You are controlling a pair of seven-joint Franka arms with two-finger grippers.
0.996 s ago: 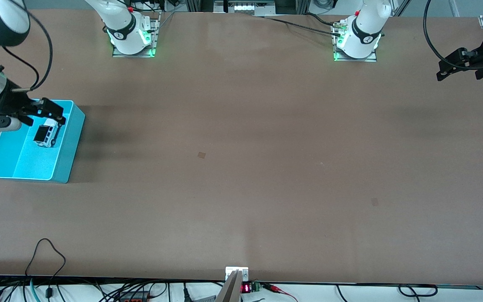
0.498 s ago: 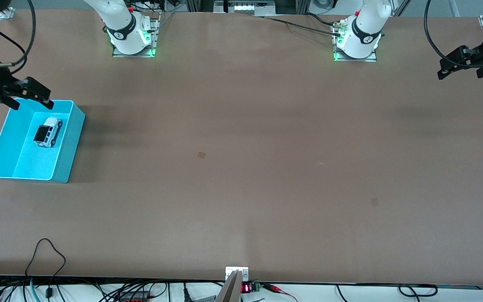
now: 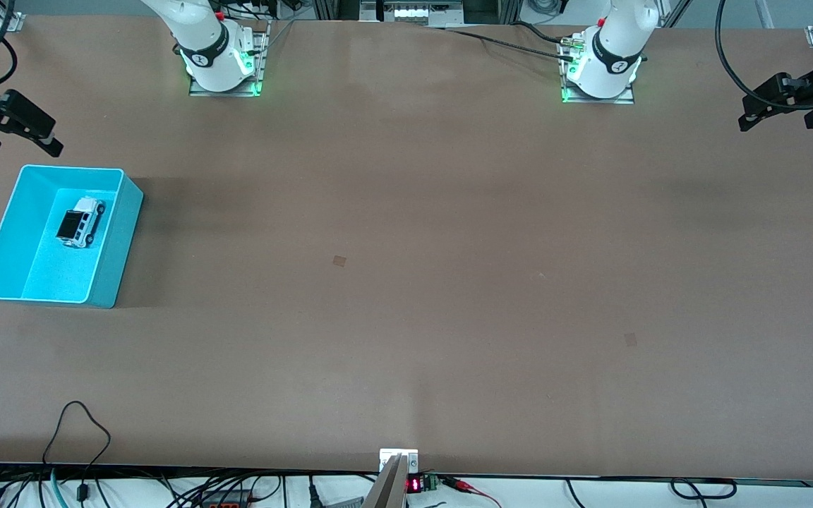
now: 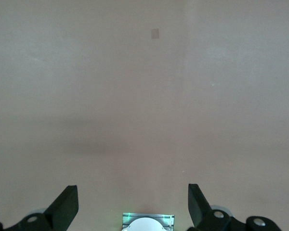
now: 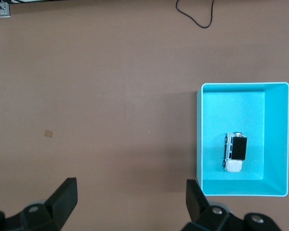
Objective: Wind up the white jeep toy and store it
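The white jeep toy point(image 3: 81, 221) with its black roof panel lies inside the turquoise bin point(image 3: 111, 268) at the right arm's end of the table. It also shows in the right wrist view point(image 5: 235, 152), resting on the bin's floor point(image 5: 274, 144). My right gripper point(image 3: 22, 144) is open and empty, raised high over the table beside the bin's end that lies farther from the front camera. My left gripper point(image 3: 777, 120) is open and empty, held high over the left arm's end of the table, where the arm waits. In the left wrist view its fingers point(image 4: 67, 207) frame bare table.
The brown table point(image 3: 406, 282) carries a small dark mark point(image 3: 339, 260) near its middle. The arm bases point(image 3: 221, 63) stand along the edge farthest from the front camera. Cables point(image 3: 75, 437) hang over the edge nearest the front camera.
My right gripper has risen higher and drawn away toward the table's end, open, leaving the jeep in the bin. The left gripper has barely shifted.
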